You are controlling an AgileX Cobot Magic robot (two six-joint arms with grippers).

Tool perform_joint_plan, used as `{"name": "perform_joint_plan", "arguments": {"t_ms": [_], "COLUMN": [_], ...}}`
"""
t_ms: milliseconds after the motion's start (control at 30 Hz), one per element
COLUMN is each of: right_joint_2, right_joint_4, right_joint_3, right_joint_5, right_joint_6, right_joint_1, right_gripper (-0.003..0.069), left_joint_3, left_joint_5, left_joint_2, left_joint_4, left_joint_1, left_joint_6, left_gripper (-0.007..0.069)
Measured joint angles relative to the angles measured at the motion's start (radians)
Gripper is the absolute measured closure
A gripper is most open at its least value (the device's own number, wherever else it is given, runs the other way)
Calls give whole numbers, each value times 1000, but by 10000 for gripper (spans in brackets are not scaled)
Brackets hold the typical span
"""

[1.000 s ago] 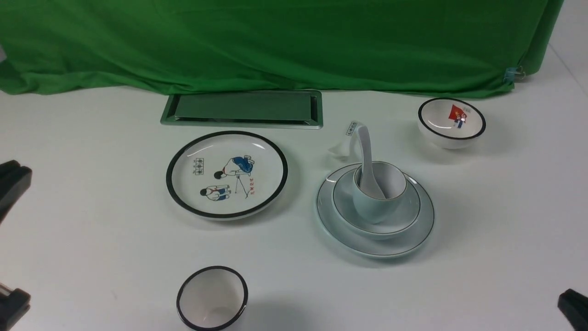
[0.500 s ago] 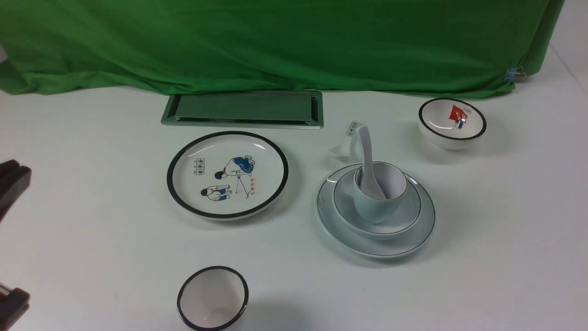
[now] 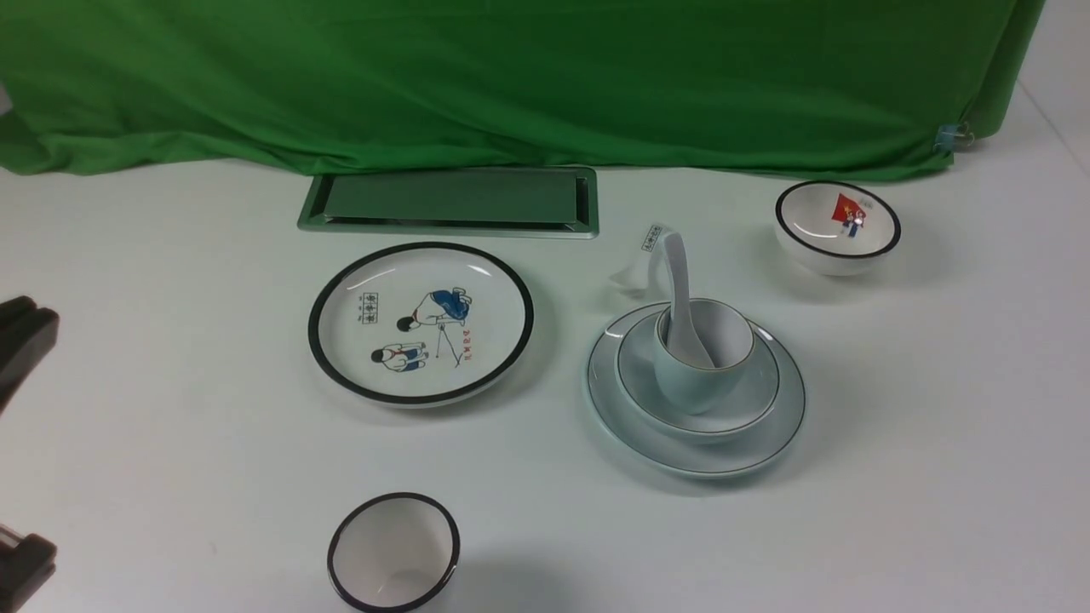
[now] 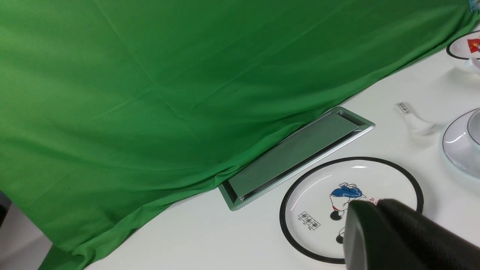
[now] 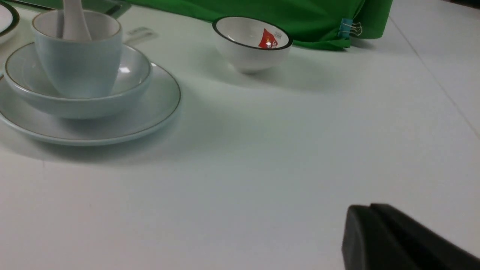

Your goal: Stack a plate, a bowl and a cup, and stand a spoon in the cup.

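The pale plate (image 3: 615, 413) sits right of centre with the wide bowl (image 3: 754, 393) on it and the celadon cup (image 3: 691, 385) in the bowl. The plain white spoon (image 3: 679, 285) stands in the cup, handle leaning to the far side. From the right wrist, the same stack shows: plate (image 5: 159, 107), bowl (image 5: 133, 77), cup (image 5: 78, 65), spoon (image 5: 75, 22). My left gripper (image 3: 34, 328) hangs shut and empty at the table's left edge, far from the stack; its tips (image 4: 375, 204) are together. My right gripper (image 5: 369, 208) is shut and empty, off the front view, near the stack's right.
A black-rimmed cartoon plate (image 3: 421, 322) lies left of centre, a black-rimmed white cup (image 3: 393, 552) near the front, a small bowl with a red picture (image 3: 837, 223) at the far right. A labelled spoon (image 3: 640, 262) lies behind the stack. Metal hatch (image 3: 450, 201) and green cloth (image 3: 511, 77) at the back.
The right gripper's tip, seen a second ago at the front view's bottom right corner, has left that view. The left gripper and the crockery have not moved.
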Motion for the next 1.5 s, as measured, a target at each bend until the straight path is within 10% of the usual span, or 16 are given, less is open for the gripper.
{"name": "perform_joint_plan", "arguments": {"t_ms": [700, 900, 1500], "right_joint_2": [0, 0, 0], "right_joint_4": [1, 1, 1], "right_joint_3": [0, 0, 0], "right_joint_5": [3, 3, 3], "right_joint_6": [0, 0, 0], "right_joint_1": [0, 0, 0], "right_gripper": [567, 557, 523], "left_joint_3": [170, 379, 498], "left_joint_5": [-173, -263, -5], "left_joint_2": [-191, -333, -395], "left_joint_4": [78, 51, -65], "left_joint_1": [8, 151, 285], "left_joint_6": [-5, -220, -372], "left_gripper": [656, 656, 656]}}
